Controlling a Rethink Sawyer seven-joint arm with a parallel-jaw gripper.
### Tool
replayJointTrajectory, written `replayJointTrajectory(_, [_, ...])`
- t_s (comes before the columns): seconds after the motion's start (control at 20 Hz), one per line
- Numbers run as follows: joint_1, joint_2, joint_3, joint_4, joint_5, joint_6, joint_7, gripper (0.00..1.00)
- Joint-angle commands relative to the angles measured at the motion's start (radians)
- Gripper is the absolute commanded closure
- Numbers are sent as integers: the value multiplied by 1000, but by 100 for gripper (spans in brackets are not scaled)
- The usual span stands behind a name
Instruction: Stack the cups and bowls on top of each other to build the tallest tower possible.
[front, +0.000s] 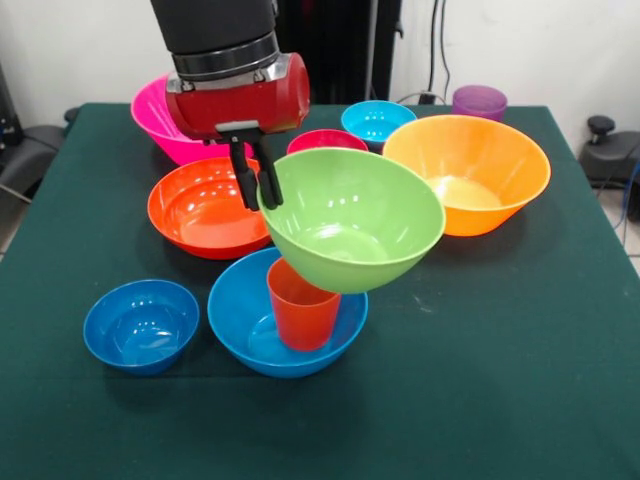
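Sky-blue bowl (250, 335) nearest, holding orange-red cup (300, 305), end effector (256, 188) pinching tilted green bowl's (355, 220) rim

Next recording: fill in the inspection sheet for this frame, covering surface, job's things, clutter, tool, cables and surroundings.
Surface: green cloth on the table, flat.
Job's things: lime green bowl tilted, held by its rim above the orange-red cup, which stands upright in the sky-blue bowl. Dark blue bowl, red-orange bowl, orange bowl, pink bowl, magenta-red bowl, cyan bowl and purple cup stand separately, unstacked.
Clutter: nothing seen.
Tool: tool shut on the lime green bowl's rim.
Cables: cables hang down the wall behind the table.
Surroundings: white wall, dark equipment beside the table.
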Motion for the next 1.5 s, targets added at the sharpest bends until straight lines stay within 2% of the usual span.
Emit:
replayJointTrajectory(0.05, [-9, 37, 52, 9, -79, 75, -212, 100])
replayJointTrajectory(0.9, [-20, 58, 74, -18, -95, 78, -218, 100])
replayJointTrajectory(1.1, [-27, 49, 77, 0, -100, 74, -220, 100])
replayJointTrajectory(1.5, [-12, 33, 50, -23, -133, 93, -232, 100])
